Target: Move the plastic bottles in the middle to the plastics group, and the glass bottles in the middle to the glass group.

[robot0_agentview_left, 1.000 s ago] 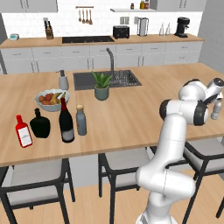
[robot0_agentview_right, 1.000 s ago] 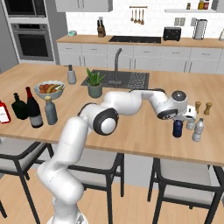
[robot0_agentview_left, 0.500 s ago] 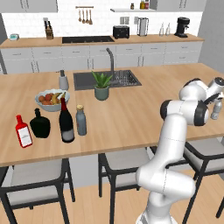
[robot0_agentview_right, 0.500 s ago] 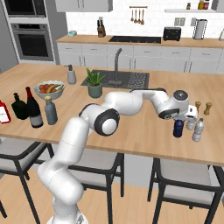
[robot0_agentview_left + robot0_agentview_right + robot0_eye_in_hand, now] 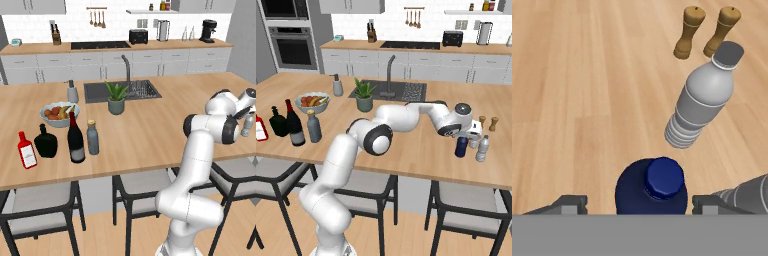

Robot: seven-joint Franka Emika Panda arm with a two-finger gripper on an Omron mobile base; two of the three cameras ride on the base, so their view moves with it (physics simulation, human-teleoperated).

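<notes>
- The small dark-blue bottle [image 5: 652, 190], round-capped, stands upright on the counter [image 5: 587, 100] beside a clear ribbed water bottle [image 5: 699, 102].
- My gripper [image 5: 639, 204] has just spread open; fingertips [image 5: 572, 204] flank the bottle, gripping nothing.

Small dark-blue plastic bottle [image 5: 652, 190] stands upright, clear ribbed water bottles at its one [image 5: 702, 102] and three o'clock [image 5: 747, 195]. Tall black wine bottle [image 5: 75, 137] and grey-blue gold-capped bottle [image 5: 92, 137] stand upright together, with flat red bottle [image 5: 26, 150] and black flask [image 5: 46, 142] at their nine o'clock.

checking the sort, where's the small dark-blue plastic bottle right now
The small dark-blue plastic bottle stands upright on the wooden counter's right end beside two clear ribbed water bottles, between the open gripper tips in the hand view.
</notes>
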